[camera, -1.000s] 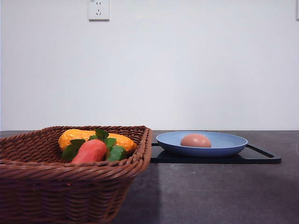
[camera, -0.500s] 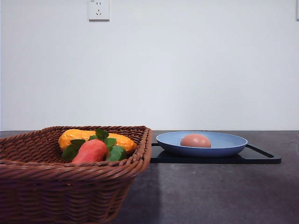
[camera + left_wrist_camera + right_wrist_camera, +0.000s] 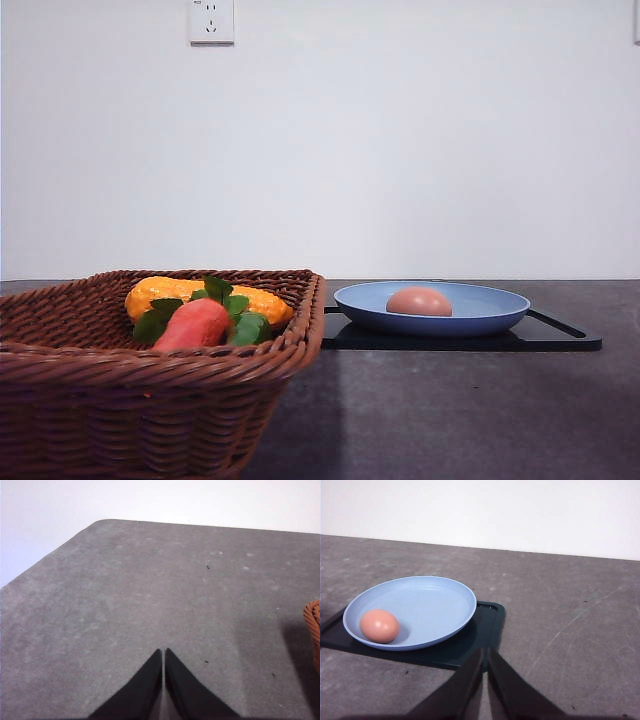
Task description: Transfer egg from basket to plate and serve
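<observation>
Right gripper has fingers pressed together, holding nothing, over table near black tray. Left gripper likewise closed & empty, w/ basket off to its side. Egg sits in blue plate on tray. Carrot toy & corn lie in basket.

The basket runs off the front view's left and bottom edges; in the left wrist view, a sliver of its rim shows at the right edge. The tray lies mostly under the plate.
</observation>
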Controlling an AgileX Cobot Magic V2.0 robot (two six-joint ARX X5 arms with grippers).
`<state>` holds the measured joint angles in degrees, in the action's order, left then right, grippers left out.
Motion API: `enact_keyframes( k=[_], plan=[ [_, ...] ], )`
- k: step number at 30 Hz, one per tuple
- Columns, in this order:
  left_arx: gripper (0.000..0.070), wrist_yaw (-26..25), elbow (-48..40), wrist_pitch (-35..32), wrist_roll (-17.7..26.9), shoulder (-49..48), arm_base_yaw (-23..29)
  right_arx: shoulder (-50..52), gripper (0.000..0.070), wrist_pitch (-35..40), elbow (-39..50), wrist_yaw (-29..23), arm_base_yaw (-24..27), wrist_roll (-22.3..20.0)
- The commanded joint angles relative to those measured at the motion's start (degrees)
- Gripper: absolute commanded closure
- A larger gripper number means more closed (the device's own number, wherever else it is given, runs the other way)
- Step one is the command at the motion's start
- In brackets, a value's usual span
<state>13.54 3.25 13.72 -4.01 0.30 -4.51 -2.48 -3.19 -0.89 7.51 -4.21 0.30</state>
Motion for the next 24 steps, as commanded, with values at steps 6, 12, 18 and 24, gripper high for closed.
enact_keyframes(
  k=[6, 12, 18, 24],
  plan=[
    [0.0700, 0.0, -0.7, 0.0, -0.1, -0.1, 0.0, 0.1, 0.0700, 0.7, 0.4, 0.0, 0.0, 0.7],
    [0.0700, 0.0, -0.7, 0.0, -0.1, -0.1, 0.0, 0.1, 0.0700, 0.7, 0.4, 0.0, 0.0, 0.7],
    [0.0700, 0.0, -0.7, 0.0, -0.1, -0.1, 0.0, 0.1, 0.0700, 0.7, 0.4, 0.0, 0.0, 0.7],
    [0.0700, 0.0, -0.7, 0.0, -0.1, -0.1, 0.0, 0.1, 0.0700, -3.2, 0.4, -1.3, 0.0, 0.2]
  ],
)
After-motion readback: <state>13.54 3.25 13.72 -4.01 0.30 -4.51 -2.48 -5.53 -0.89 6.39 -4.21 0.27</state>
